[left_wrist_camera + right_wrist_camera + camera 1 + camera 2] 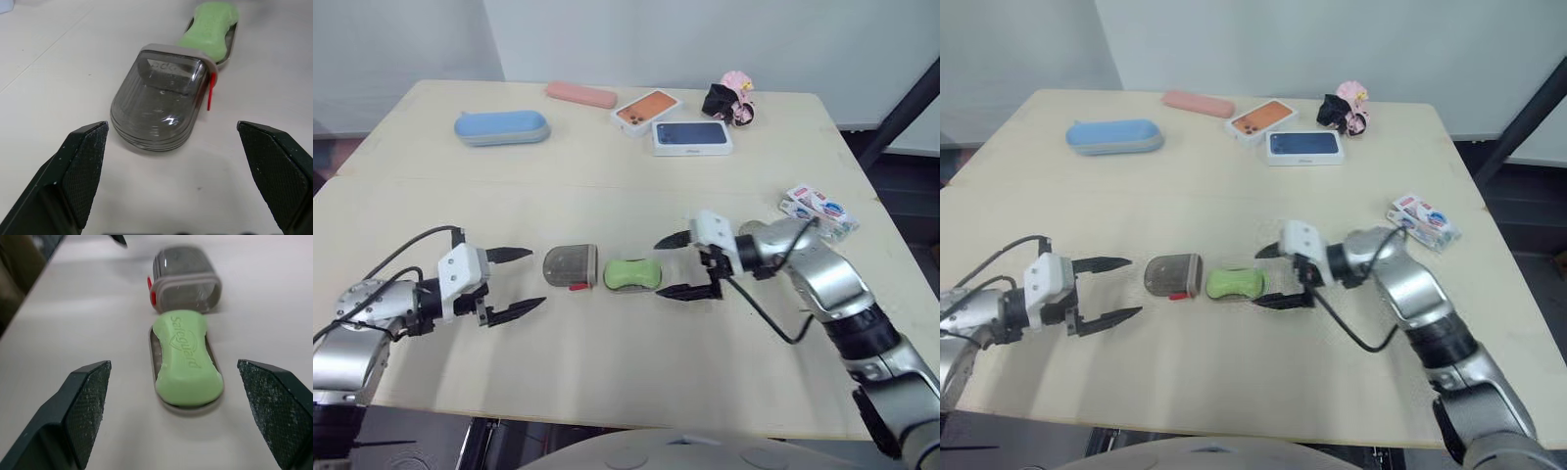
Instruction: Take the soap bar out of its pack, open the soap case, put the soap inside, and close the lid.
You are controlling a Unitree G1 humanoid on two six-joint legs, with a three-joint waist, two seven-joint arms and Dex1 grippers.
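We look down on a pale wooden table [607, 372]. Nearest us, at eight o'clock, the left gripper [536, 277] hovers just above the tabletop, its two black fingers spread wide and holding nothing. At four o'clock the right gripper [659, 267] faces it, fingers likewise spread and empty.

Between them lies the opened soap case. The green soap bar [632, 273], stamped Safeguard, rests on the case's shallow tray [152, 352]. Just beside it, at the soap's nine o'clock, the smoky clear lid [570, 265] lies with its open mouth toward the soap and a red latch [211, 93] at its rim.

At two o'clock, near the table's edge, we see the soap pack [819, 211]. Farthest away sit a blue case [501, 127], a pink case [580, 94], an orange phone box [646, 111], a dark blue phone box [692, 136] and a small pink figurine [736, 96].
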